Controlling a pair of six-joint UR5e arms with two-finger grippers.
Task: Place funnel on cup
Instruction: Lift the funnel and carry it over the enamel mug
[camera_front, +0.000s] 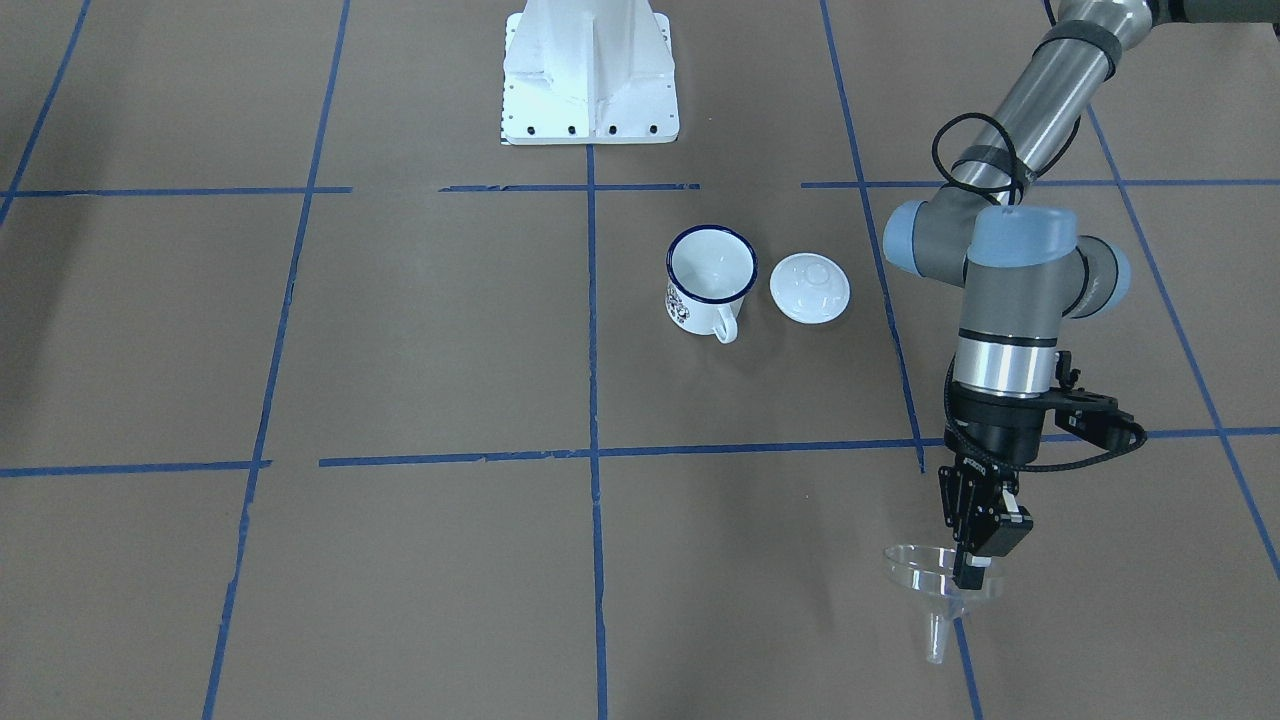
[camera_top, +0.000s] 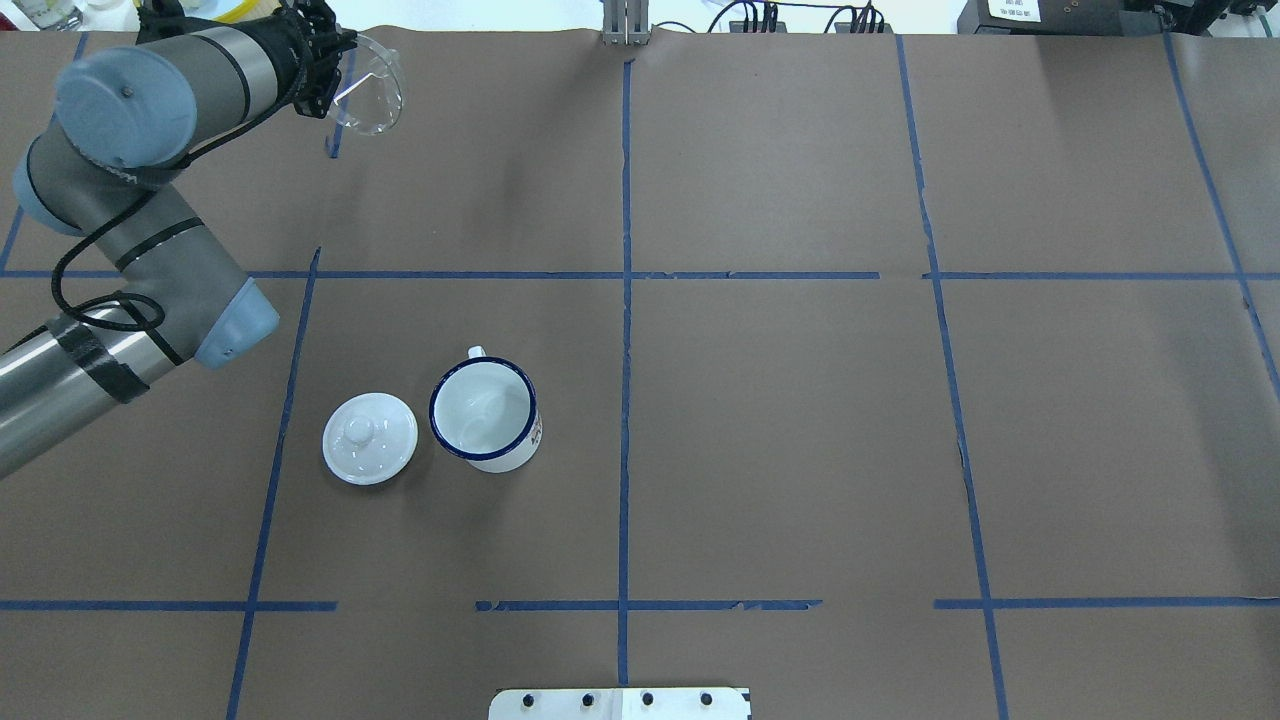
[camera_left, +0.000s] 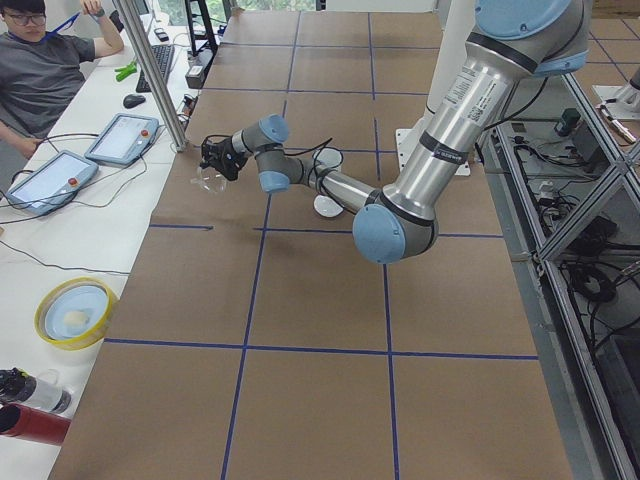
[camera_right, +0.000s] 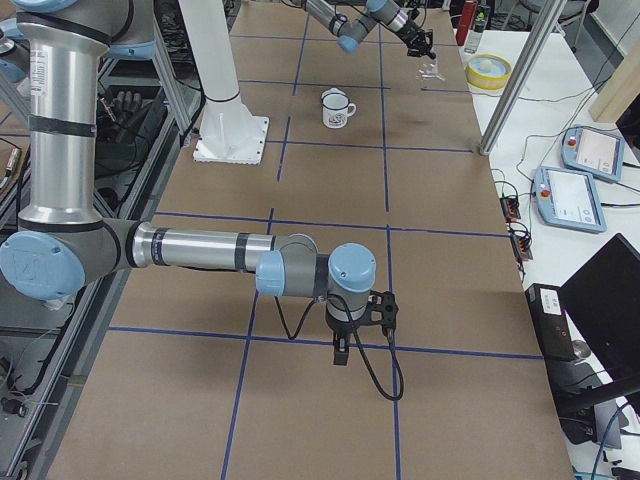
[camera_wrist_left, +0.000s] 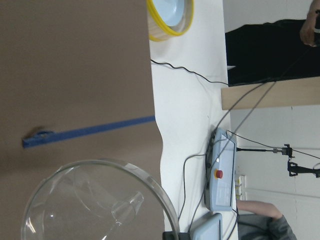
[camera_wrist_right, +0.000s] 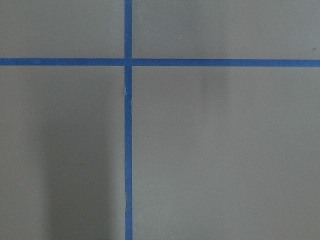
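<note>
1. Jaws of the left gripper (camera_front: 973, 572) are closed on one side of the funnel (camera_front: 920, 572) rim, so the bowl is pinched at one edge only. The bowl is tipped sideways and the stem points toward the table edge.
2. The right gripper (camera_right: 342, 352) is seen only in the right side view, well above the table (camera_front: 420, 560). Jaw state cannot be told. No fingers show in its wrist view.
3. The funnel is at the lower right of the front view and the upper left of the overhead view, near the table edge. It appears to be held clear of the table, though the gap is not sharply shown.
4. The cup (camera_front: 711, 272) stands upright and empty just right of centre in the front view, well apart from the funnel. The lid (camera_front: 810, 288) lies just beside it, on the side the arm comes from.
5. Judged step: the funnel is grasped, and the carry to the cup and the lowering are not yet done.
6. Risks:
   - The funnel could pivot or slip in transit, because smooth clear plastic is held at one edge only.
   - The stem could catch the cup rim if centring is off. The cup looks light and could be pushed or tipped.
   - The outer finger could hit the cup rim on descent, since the bowl is about as wide as the cup.
   - The lid could be clipped by the gripper on approach.
   - An off-centre or high release could leave the funnel tilted, or let it roll off.
</note>
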